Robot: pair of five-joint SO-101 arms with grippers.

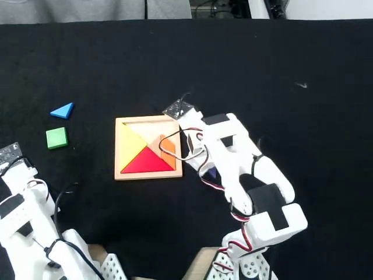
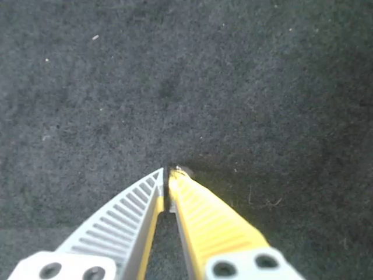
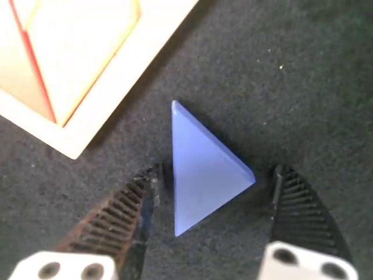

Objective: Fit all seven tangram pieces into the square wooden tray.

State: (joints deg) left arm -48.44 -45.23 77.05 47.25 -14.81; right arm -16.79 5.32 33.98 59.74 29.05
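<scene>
The square wooden tray (image 1: 119, 149) lies mid-table and holds a yellow triangle (image 1: 129, 144), a red triangle (image 1: 145, 162) and an orange piece (image 1: 168, 153). Its corner (image 3: 76, 137) appears in the right wrist view. A violet-blue triangle (image 3: 201, 172) lies flat on the black cloth just off that corner, and also shows (image 1: 211, 173) under the right arm (image 1: 233, 157). My right gripper (image 3: 215, 175) is open, with a finger on either side of this triangle. My left gripper (image 2: 169, 175) is shut on nothing, low over bare cloth at the near left.
A light blue triangle (image 1: 62, 110) and a green square (image 1: 56, 137) lie on the cloth left of the tray. The left arm (image 1: 23, 201) stands at the near left corner. My right wrist camera sits beyond the tray's far right corner.
</scene>
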